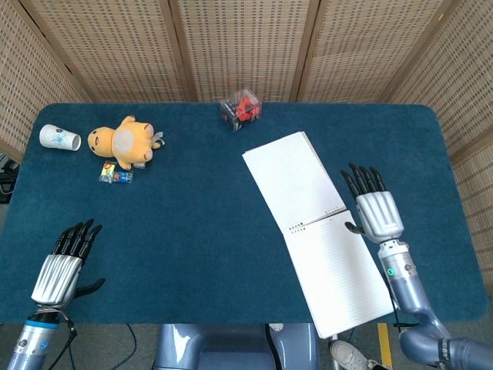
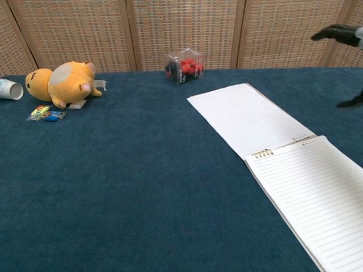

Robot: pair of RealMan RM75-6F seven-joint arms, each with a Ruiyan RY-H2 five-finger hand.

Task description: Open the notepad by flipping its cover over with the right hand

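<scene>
Notepad (image 1: pixel 314 224) lies open; only head view shows left hand (image 1: pixel 60 267).

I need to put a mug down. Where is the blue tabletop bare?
Bare: the wide middle between the yellow plush toy and the open white lined notepad. Crowded: far left, with the white paper cup.

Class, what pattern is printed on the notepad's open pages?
Ruled lines on white notepad pages, clearest in the chest view.
</scene>
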